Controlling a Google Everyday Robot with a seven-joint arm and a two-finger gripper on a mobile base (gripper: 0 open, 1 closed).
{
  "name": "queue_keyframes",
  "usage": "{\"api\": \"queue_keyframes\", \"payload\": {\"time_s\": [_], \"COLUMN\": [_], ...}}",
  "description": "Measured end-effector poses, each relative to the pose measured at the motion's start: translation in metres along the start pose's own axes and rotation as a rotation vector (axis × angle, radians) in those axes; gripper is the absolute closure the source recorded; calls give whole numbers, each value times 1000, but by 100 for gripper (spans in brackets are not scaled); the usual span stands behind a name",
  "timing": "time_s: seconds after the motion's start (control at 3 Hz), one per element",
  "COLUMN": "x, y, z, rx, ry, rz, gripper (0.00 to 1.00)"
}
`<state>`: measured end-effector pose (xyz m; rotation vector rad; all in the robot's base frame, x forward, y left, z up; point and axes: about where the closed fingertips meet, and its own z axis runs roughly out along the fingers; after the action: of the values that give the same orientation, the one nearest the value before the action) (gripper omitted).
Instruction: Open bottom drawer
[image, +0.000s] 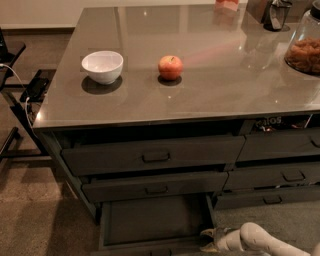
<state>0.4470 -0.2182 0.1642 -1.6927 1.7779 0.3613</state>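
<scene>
The bottom drawer (152, 220) is pulled out from the left stack of the counter, showing a flat dark empty tray. Its front edge runs along the bottom of the view, and its handle is cut off there. My gripper (209, 239) is at the drawer's front right corner, low near the floor, and its white arm (260, 240) comes in from the lower right. The fingertips sit right beside the corner of the drawer.
Two taller drawers (152, 157) sit above the open one, and a second drawer stack (280, 175) is to the right. On the grey countertop (225, 85) stand a white bowl (102, 66), an apple (170, 67) and a jar of snacks (305, 47). A black stand (22, 100) is at the left.
</scene>
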Motion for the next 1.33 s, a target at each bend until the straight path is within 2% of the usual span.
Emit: {"api": "queue_keyframes", "payload": {"time_s": [0.33,0.67,1.0,1.33], "x": [-1,3,1,1], "y": [-1,15,16,16], "z": [-2,-8,-10,-10], "rx": [0,2,1,1], "ry": [0,-4,-4,-4], "rz": [0,-3,-3,-3], "gripper": [100,100,100,81]}}
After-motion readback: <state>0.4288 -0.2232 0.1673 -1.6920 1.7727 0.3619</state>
